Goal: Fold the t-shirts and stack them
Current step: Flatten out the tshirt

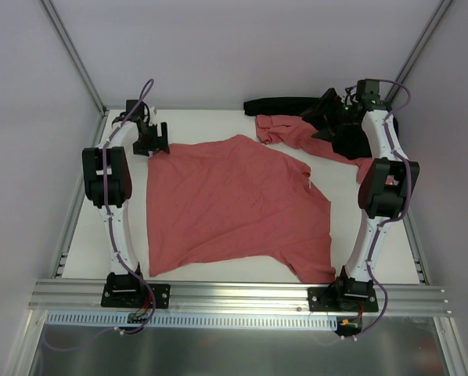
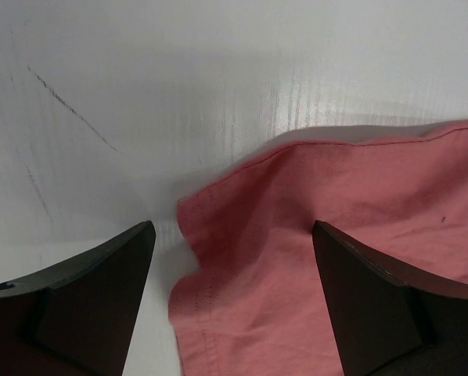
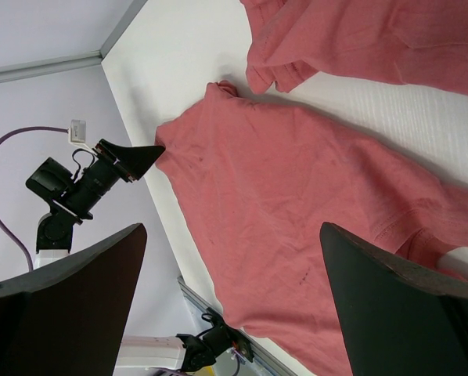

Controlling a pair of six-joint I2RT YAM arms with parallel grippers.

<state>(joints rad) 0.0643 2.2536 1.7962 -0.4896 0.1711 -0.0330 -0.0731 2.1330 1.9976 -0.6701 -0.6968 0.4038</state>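
Left gripper [image 2: 232, 227] is spread wide and sits low at the far left of the white table [image 1: 203, 125]. A hemmed corner of the flat t-shirt [image 2: 320, 251] lies in the gap between its fingers [image 2: 85, 305], and the jaws aren't closed on the cloth, it's just lying there on the table. From that corner the flat t-shirt spreads out over the middle of the table toward the near right, salmon-red, mostly smooth with a few wrinkles, and its near right end reaches almost to the base of the right arm. Right gripper [image 3: 232, 229] is also wide apart with nothing in it. It's up off the table at the far right, with its camera looking back across the table toward the left arm. Below it there's a second t-shirt [image 1: 289, 131], same colour, bunched up at the far right and just beside the flat one's far edge. Behind that, along the far edge, is some black cloth [image 1: 281, 104], can't tell what it is.
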